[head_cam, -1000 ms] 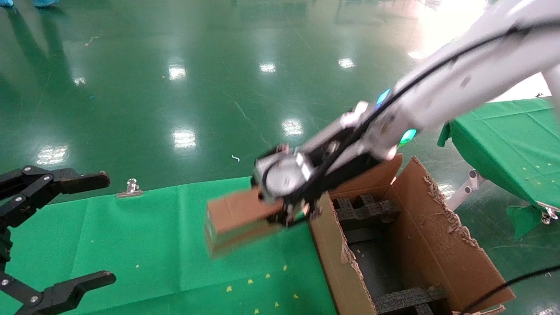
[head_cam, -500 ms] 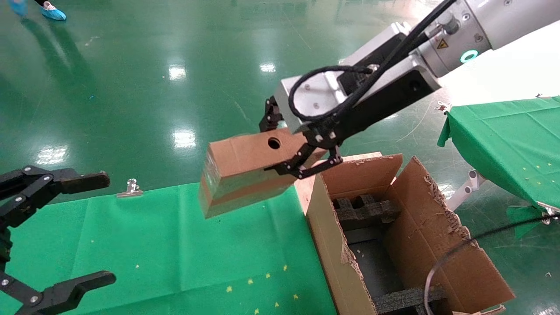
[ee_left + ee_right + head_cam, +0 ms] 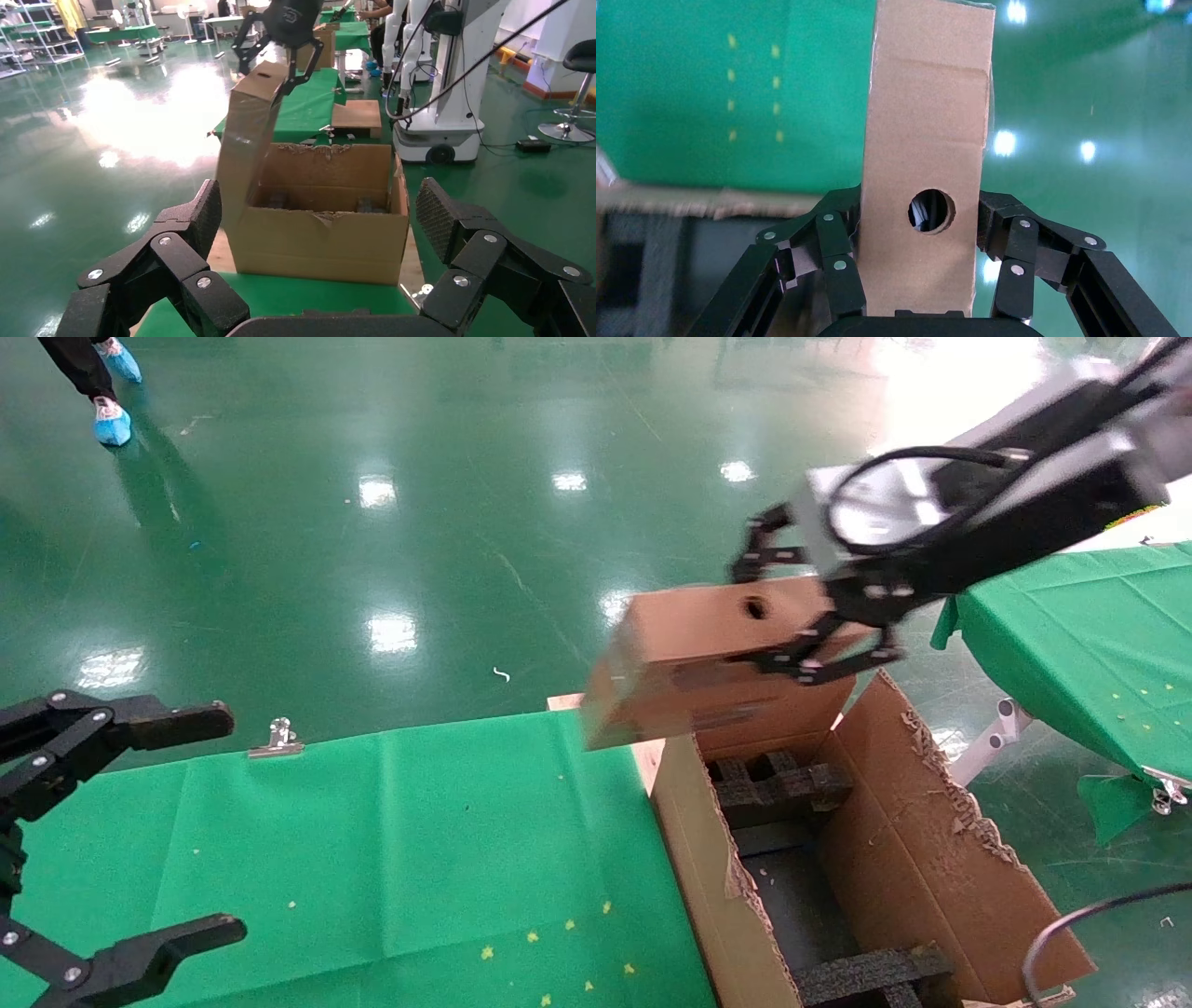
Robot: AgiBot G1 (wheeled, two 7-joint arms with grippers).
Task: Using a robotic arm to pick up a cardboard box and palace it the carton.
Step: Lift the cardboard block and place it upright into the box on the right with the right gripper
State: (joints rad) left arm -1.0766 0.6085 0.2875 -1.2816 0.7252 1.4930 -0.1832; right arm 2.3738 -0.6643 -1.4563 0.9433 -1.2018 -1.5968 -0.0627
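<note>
Resting at the lower left of the head view over the green counter point(image 3: 372, 859), the left hand point(image 3: 200, 817) is parked with its fingers spread wide and nothing between them. At the lower right stands the carton point(image 3: 931, 859), flaps open, with black foam blocks point(image 3: 778, 784) inside. Above its far end, at the upper right, the right hand point(image 3: 805, 607) is clamped on the cardboard box point(image 3: 689, 658), held clear of the carton with its round hole facing up.

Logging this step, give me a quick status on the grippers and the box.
Right gripper shut on cardboard box, held in air above carton's far end. Left gripper open, parked over green cloth. Nothing blocking carton opening.
</note>
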